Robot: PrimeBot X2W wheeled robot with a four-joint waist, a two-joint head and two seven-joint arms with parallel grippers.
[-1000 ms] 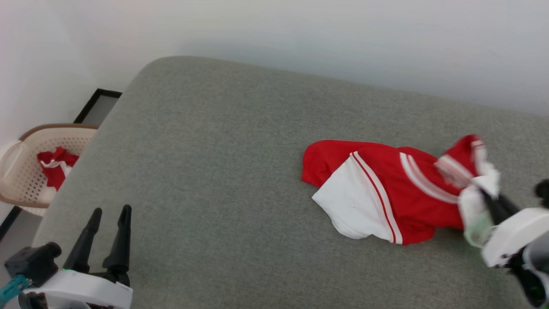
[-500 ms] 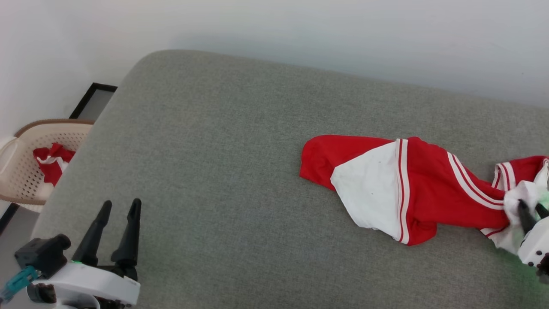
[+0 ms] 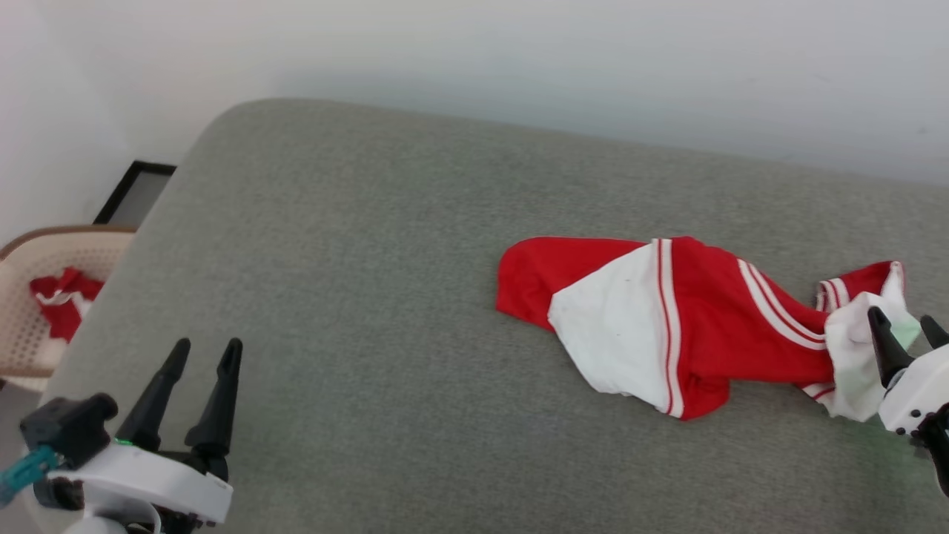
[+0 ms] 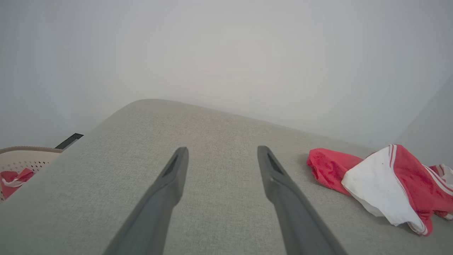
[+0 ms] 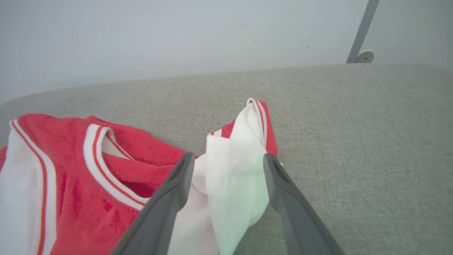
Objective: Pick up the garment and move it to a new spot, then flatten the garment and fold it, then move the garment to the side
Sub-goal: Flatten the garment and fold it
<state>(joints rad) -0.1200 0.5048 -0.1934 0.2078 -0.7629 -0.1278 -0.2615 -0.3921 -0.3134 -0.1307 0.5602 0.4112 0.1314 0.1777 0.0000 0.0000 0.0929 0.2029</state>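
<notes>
The crumpled red jersey shirt with white sleeve panels and red-and-white striped trim lies stretched out on the right half of the padded grey fabric surface, well clear of the edges I can see. One white sleeve end lies on the surface below and beyond my right jaws, which are spread apart and empty. My left jaws are also released, holding nothing, high over bare grey fabric well apart from the shirt. Beyond the surface's left edge stands a beige perforated plastic basket holding a small red-and-white cloth.
</notes>
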